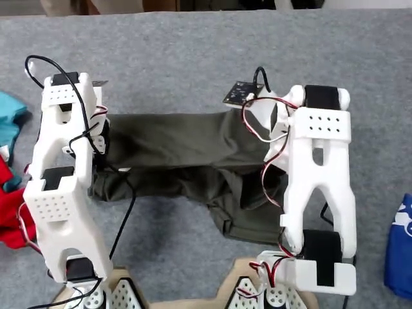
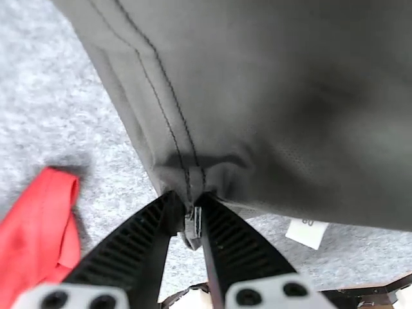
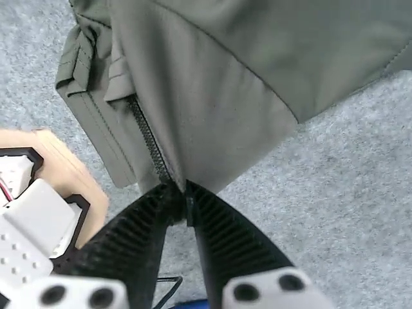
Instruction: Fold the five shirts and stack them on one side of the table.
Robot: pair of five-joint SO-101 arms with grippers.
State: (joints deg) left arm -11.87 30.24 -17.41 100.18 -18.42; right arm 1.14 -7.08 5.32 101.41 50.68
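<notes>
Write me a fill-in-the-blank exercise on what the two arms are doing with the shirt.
1. The shirt stretched between the two arms is olive ____.
2. The fingers of the left gripper are ____ on the shirt's stitched edge.
3. The right gripper is likewise clamped on the ____.
4. The crumpled cloth on the table beside the left gripper is ____.

Missing words: green; shut; shirt; red.
</notes>
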